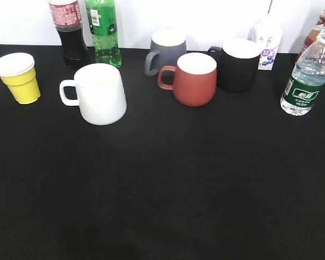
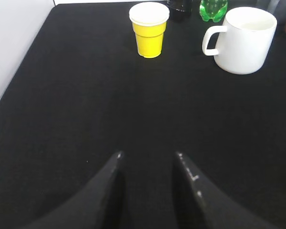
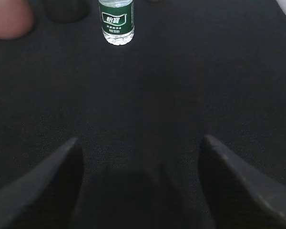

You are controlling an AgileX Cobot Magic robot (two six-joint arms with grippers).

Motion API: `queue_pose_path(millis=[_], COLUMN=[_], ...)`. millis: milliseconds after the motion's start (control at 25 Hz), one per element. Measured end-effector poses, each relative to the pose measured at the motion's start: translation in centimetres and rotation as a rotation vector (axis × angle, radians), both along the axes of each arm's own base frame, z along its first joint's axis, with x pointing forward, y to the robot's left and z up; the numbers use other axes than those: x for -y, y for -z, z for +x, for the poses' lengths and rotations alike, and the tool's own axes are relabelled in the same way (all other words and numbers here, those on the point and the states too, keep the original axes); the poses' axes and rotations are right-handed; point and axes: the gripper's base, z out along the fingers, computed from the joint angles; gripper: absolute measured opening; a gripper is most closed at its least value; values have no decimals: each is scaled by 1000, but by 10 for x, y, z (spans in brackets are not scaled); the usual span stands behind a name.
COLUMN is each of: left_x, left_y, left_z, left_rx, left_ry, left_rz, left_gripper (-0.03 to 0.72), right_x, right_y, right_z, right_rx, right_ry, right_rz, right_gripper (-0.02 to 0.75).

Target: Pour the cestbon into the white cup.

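Observation:
The cestbon bottle (image 1: 307,76), clear with a dark green label, stands upright at the far right of the black table; it also shows at the top of the right wrist view (image 3: 117,23). The white cup (image 1: 99,93) stands left of centre with its handle to the left; it also shows in the left wrist view (image 2: 244,39). My left gripper (image 2: 148,155) is open and empty, well short of the cup. My right gripper (image 3: 140,139) is open wide and empty, well short of the bottle. Neither gripper shows in the exterior view.
A yellow paper cup (image 1: 19,77) stands at the far left. A cola bottle (image 1: 69,31) and a green soda bottle (image 1: 103,31) stand at the back left. Grey (image 1: 166,51), red (image 1: 193,78) and black (image 1: 236,64) mugs stand mid-back, beside a white carton (image 1: 268,44).

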Motion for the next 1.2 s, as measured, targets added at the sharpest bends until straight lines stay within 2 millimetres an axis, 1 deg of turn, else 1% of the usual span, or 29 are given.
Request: queue_pose_path(millis=[480, 520, 560, 600, 640, 680, 720, 800, 880, 960, 1040, 1080, 1120, 1160, 1200], left_x=[0, 0, 0, 0, 0, 0, 1, 2, 4, 6, 10, 15, 23, 32, 39], left_y=[0, 0, 0, 0, -1, -4, -14, -48, -84, -102, -103, -102, -92, -78, -58], left_z=[0, 0, 0, 0, 2, 6, 13, 37, 74, 116, 152, 167, 186, 195, 199], left_rx=[0, 0, 1, 2, -4, -26, -27, 16, 84, 191, 256, 285, 300, 320, 326], left_ry=[0, 0, 0, 0, 0, 0, 0, 0, 8, 14, 28, 50, 82, 121, 142], left_rz=[0, 0, 0, 0, 0, 1, 1, -1, 14, 29, 8, 2, -5, -18, -59], left_gripper=[262, 293, 356, 447, 519, 569, 586, 594, 594, 594, 591, 589, 589, 589, 589], right_x=[0, 0, 0, 0, 0, 0, 0, 0, 0, 0, 0, 0, 0, 0, 0], right_y=[0, 0, 0, 0, 0, 0, 0, 0, 0, 0, 0, 0, 0, 0, 0], right_z=[0, 0, 0, 0, 0, 0, 0, 0, 0, 0, 0, 0, 0, 0, 0], right_rx=[0, 0, 0, 0, 0, 0, 0, 0, 0, 0, 0, 0, 0, -1, -1], right_ry=[0, 0, 0, 0, 0, 0, 0, 0, 0, 0, 0, 0, 0, 0, 0], right_rz=[0, 0, 0, 0, 0, 0, 0, 0, 0, 0, 0, 0, 0, 0, 0], right_gripper=[574, 574, 574, 574, 574, 574, 574, 574, 574, 574, 574, 574, 574, 574, 574])
